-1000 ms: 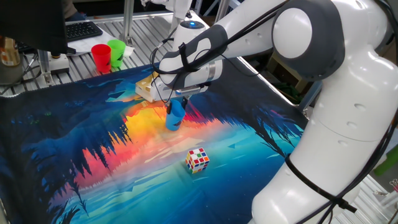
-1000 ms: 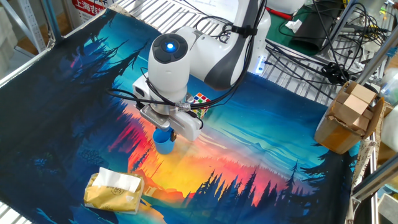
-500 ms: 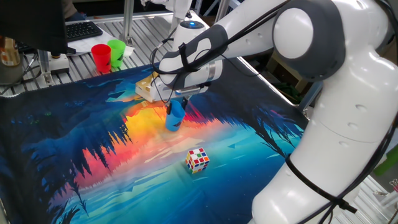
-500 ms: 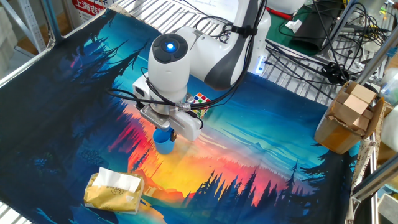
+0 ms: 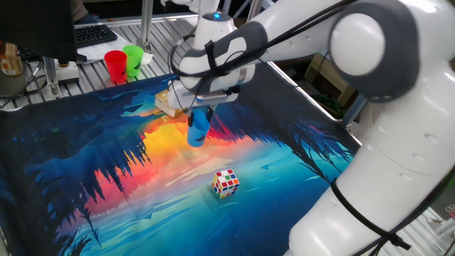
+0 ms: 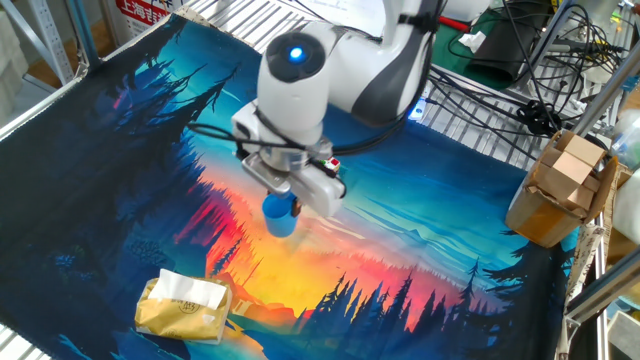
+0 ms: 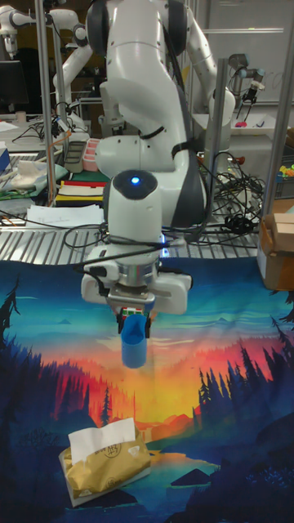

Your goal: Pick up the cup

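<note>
Over a sunset-print mat (image 5: pixel 85 171) on my slatted lab table (image 6: pixel 300 30), the gripper (image 5: pixel 200 112) pinches one blue cup (image 5: pixel 198 129); one Rubik's cube (image 5: pixel 226 182) nearby.

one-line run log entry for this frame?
phase: lift | hand: shut on blue cup | cup: off the mat, hanging upright | Rubik's cube: untouched on mat

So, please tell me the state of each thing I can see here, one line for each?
gripper: shut on the blue cup.
blue cup: held, off the mat.
Rubik's cube: scrambled, resting on the mat.
tissue pack: lying on the mat, a tissue sticking out.
red cup: upright beside the green cup.
</note>
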Robot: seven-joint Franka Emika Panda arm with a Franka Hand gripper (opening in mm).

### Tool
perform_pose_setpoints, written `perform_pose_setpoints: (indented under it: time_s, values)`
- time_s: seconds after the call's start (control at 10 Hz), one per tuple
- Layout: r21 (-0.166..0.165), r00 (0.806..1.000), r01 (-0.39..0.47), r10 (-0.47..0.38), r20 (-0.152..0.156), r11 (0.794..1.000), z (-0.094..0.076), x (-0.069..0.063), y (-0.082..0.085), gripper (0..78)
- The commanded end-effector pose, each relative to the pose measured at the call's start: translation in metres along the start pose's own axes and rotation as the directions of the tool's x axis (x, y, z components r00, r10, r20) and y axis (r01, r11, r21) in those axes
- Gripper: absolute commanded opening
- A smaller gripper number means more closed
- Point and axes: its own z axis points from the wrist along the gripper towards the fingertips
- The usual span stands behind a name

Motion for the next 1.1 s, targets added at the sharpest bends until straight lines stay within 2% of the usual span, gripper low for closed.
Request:
perform_pose_setpoints:
  time_s: [0.1, 0.6, 1.1]
  values:
    - [-0.004, 0.999, -0.031, 0.031, -0.006, 1.000, -0.0222, 0.0062, 0.0158, 1.2]
    - [-0.005, 1.000, 0.013, -0.013, -0.006, 1.000, -0.0285, 0.0142, 0.0250, 1.2]
    - [-0.002, 1.000, 0.016, -0.016, -0.002, 1.000, -0.0287, 0.0136, 0.0252, 1.2]
